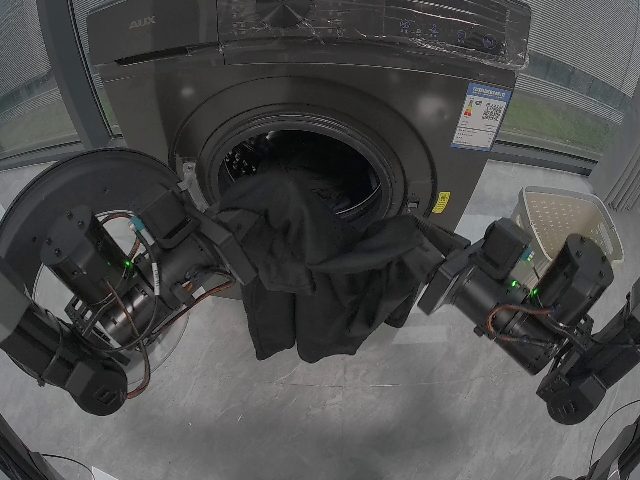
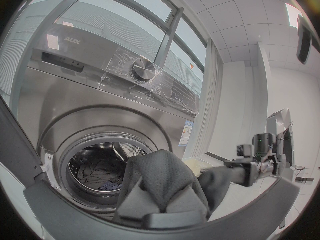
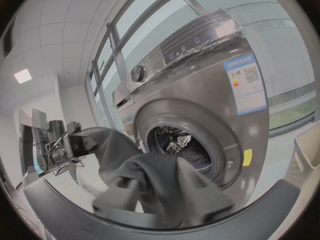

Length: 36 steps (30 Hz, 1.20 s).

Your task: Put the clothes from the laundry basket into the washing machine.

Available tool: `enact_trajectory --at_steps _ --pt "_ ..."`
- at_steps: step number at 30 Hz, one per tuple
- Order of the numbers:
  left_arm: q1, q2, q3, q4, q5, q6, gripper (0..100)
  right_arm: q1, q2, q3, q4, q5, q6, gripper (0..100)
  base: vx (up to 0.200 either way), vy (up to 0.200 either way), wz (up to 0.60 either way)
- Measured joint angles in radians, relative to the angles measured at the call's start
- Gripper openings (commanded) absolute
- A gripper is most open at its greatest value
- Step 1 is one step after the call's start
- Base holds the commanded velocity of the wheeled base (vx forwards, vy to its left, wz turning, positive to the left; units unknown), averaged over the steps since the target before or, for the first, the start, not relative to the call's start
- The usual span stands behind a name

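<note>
A dark grey washing machine (image 1: 300, 75) stands in front of me, its round door (image 1: 87, 188) swung open to the left. A black garment (image 1: 313, 261) hangs between both grippers just below the drum opening (image 1: 300, 168), its lower part dangling toward the floor. My left gripper (image 1: 230, 231) is shut on the garment's left side, and my right gripper (image 1: 433, 248) is opening at its right side. In the left wrist view the cloth (image 2: 163, 180) bunches between the fingers (image 2: 133, 202); in the right wrist view the cloth (image 3: 156, 180) drapes over the fingers (image 3: 210, 200). Clothes (image 2: 96, 175) lie inside the drum.
A cream perforated laundry basket (image 1: 567, 218) sits on the floor to the right of the machine. Grey tiled floor (image 1: 320, 408) lies open in front. Windows run behind the machine.
</note>
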Motion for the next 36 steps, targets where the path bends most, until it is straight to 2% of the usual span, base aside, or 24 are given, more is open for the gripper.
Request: enact_trajectory --at_steps 5,11,14,21,25,32,36 --pt "-0.019 0.05 -0.07 0.0 0.032 0.001 0 0.043 0.008 0.106 0.002 0.004 0.0 100 0.0 0.0 0.0" --pt "-0.026 0.076 -0.117 0.0 0.042 0.001 0 0.104 0.02 0.23 0.001 0.004 0.0 100 0.0 0.0 0.0" --pt "-0.029 0.082 -0.127 0.0 0.044 0.002 0 0.103 0.031 0.253 0.002 0.004 0.003 100 0.0 0.0 0.0" --pt "-0.029 0.088 -0.14 0.0 0.045 0.002 0 0.085 0.049 0.264 -0.009 0.055 0.008 100 0.0 0.0 0.0" --pt "-0.029 0.089 -0.141 0.0 0.045 0.001 0 0.07 0.053 0.248 -0.004 0.049 0.02 100 0.0 0.0 0.0" --pt "-0.036 0.086 -0.141 0.0 0.044 0.004 0 -0.016 0.097 0.202 -0.007 0.027 0.031 100 0.0 0.0 0.0" --pt "-0.042 0.083 -0.143 0.0 0.043 0.006 0 -0.024 0.121 0.161 -0.004 0.027 0.029 100 0.0 0.0 0.0"
